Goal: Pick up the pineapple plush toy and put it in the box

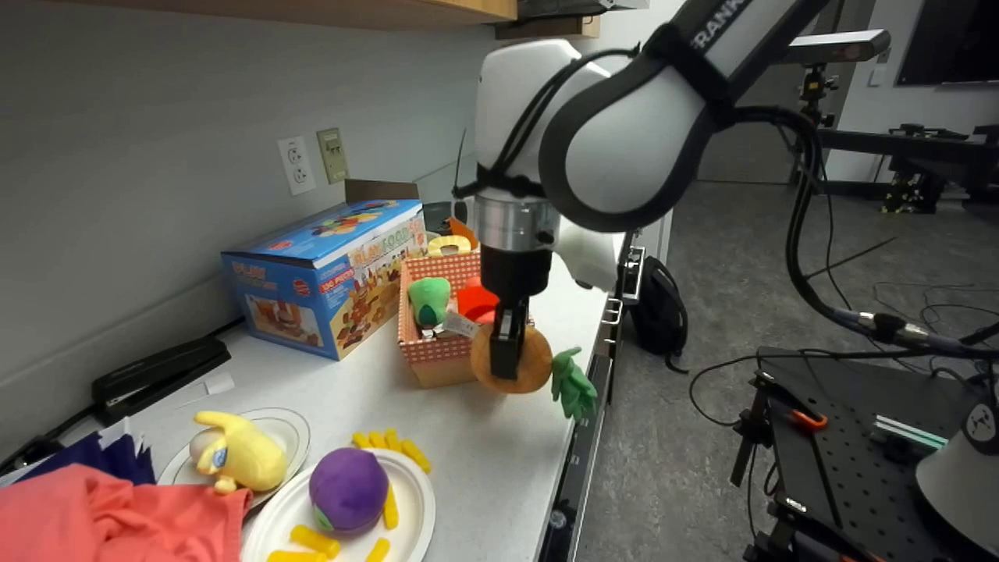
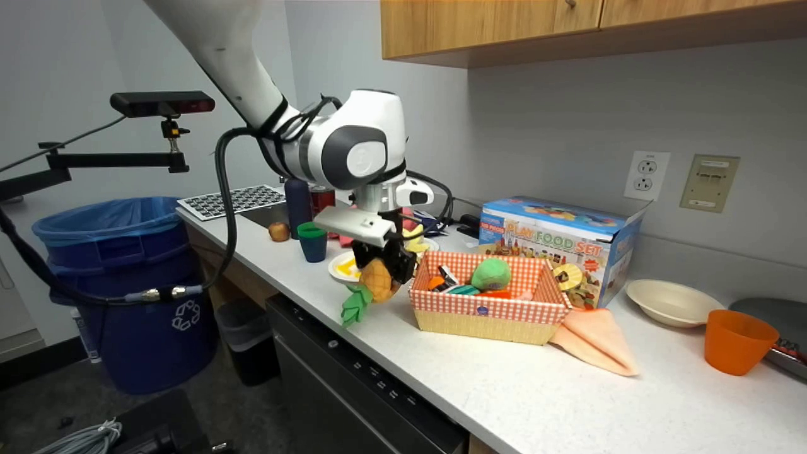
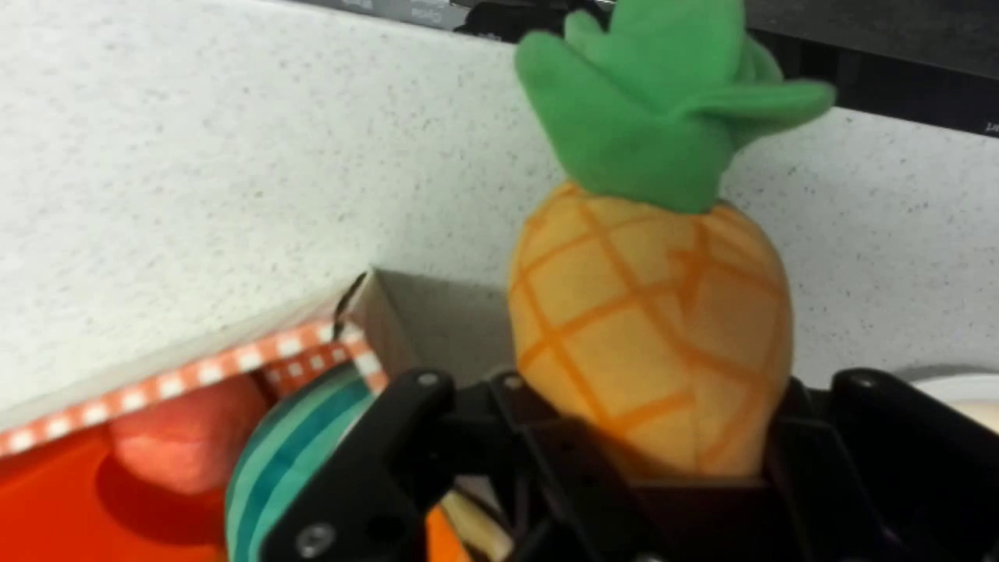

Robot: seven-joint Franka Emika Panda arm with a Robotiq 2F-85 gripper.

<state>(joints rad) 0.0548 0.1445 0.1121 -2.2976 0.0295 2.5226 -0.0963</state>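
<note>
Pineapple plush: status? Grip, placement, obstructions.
Gripper closed around pineapple plush toy. Held beside red-checked box, not yet inside. Possible crowding at drop: green plush, teal-striped toy in box.

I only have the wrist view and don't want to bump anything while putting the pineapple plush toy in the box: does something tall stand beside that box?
Observer: Yes, a blue printed carton stands beside the box, as both exterior views show.
Operator: Inside, I see a teal-striped item. What am I missing in there?
Observer: A green plush, visible in both exterior views.
Operator: Any other plush toy out of my sight?
Observer: A purple plush ball sits on a white plate in an exterior view.
</note>
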